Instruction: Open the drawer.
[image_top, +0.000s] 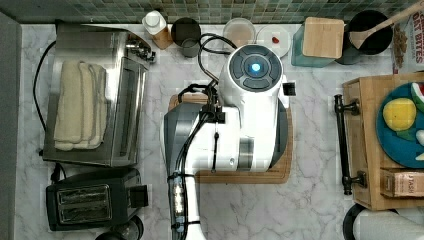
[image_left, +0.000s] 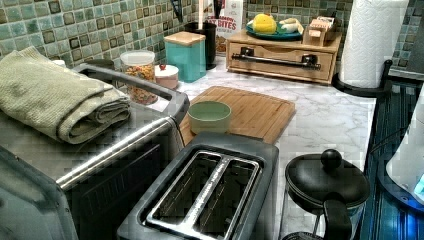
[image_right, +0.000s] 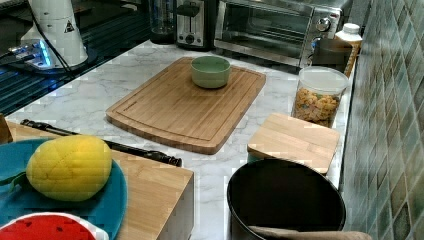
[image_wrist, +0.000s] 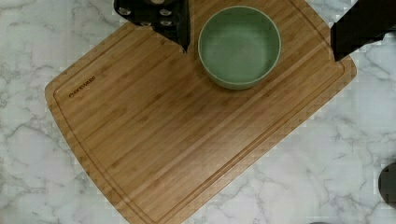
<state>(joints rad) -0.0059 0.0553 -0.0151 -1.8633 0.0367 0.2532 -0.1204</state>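
Hand (image_wrist: 259, 35): fingers apart, hanging above the bowl (image_wrist: 239, 45) on the cutting board (image_wrist: 187, 126), mid-frame in the wrist view. Drawer (image_left: 280, 61): shut, at the upper right of the left view, its black bar handle (image_left: 275, 60) across the front; at the top view's right edge, well apart from the arm (image_top: 235, 120). Marble desk (image_left: 325, 115) beneath.
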